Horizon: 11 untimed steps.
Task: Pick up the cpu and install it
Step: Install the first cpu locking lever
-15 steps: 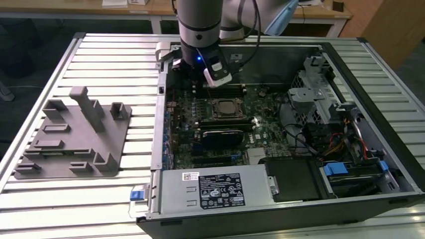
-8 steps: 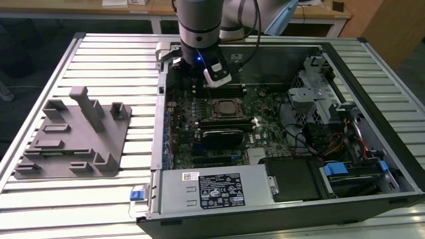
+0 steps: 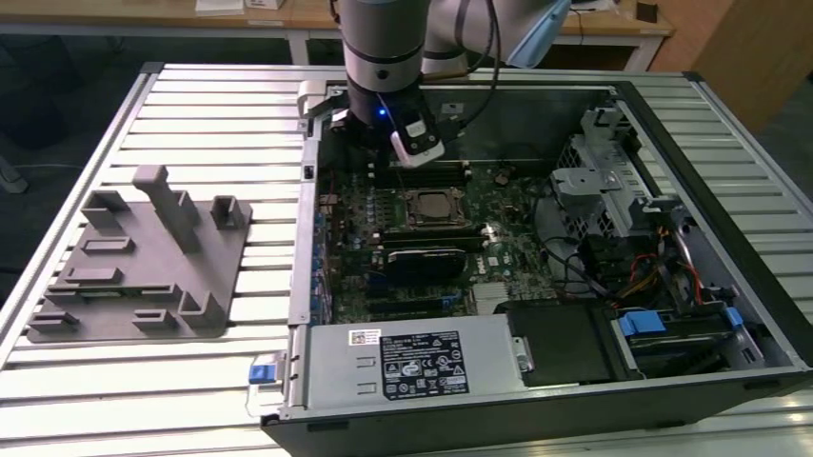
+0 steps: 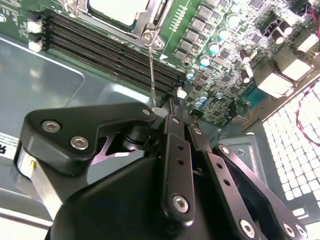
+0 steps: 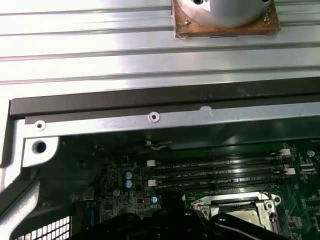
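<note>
cpu [image 3: 432, 203] seated in socket [image 4: 145, 24] | tool [image 4: 179, 112] pinched together beside lever [image 4: 151, 65]

The cpu [image 4: 117, 10], just ahead of the gripper [image 4: 169, 105], is cut off by the picture's edge in the second wrist view.

Arm [image 3: 381, 33] comes pretty much straight down in the exterior view, wrist [image 3: 381, 100] vertical with a small blue light [image 3: 383, 113] on. Second wrist view has the black gripper [image 4: 180, 117] pointing downward.
</note>
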Each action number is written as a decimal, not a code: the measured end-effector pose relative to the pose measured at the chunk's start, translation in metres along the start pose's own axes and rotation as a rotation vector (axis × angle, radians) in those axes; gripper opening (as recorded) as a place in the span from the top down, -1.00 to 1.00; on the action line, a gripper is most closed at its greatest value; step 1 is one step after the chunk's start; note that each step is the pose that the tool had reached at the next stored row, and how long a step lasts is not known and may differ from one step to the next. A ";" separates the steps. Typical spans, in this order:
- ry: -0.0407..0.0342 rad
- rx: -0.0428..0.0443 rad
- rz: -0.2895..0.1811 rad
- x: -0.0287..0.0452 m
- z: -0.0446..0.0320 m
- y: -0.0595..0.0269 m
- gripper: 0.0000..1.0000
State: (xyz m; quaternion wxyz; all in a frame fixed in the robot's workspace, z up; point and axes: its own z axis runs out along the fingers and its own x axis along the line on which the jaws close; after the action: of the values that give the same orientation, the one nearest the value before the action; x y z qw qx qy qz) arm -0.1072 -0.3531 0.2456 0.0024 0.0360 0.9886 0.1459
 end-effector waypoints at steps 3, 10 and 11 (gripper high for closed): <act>-0.0001 0.0014 0.000 -0.0038 0.0001 0.0003 0.79; -0.0005 0.0064 0.000 -0.0161 0.0003 0.0011 0.79; -0.0005 0.0072 0.000 -0.0184 0.0003 0.0013 0.79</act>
State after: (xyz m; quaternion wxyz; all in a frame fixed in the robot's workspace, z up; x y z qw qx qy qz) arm -0.0888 -0.3531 0.2456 0.0025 0.0360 0.9892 0.1423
